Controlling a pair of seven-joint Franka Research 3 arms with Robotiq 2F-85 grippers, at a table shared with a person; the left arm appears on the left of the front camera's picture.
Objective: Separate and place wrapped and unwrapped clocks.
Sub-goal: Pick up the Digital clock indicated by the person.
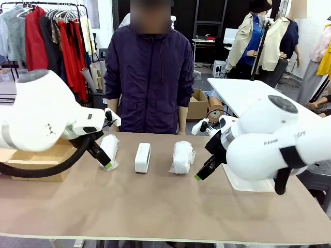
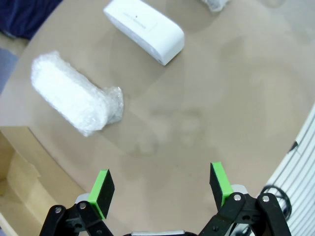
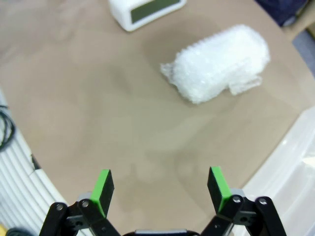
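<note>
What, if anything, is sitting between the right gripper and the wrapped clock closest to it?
Nothing visible. The right gripper hangs open over the table, and the wrapped clock lies beyond its fingers with only bare tabletop between. The unwrapped clock stands off to one side, clear of that path.

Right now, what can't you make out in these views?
- Front view: box mostly behind the left arm; tub mostly behind the right arm.
- Right wrist view: bare clock cut off by the top edge, its display too blurred to read.
- Left wrist view: far wrapped clock cut off by the top edge, only a sliver showing.
</note>
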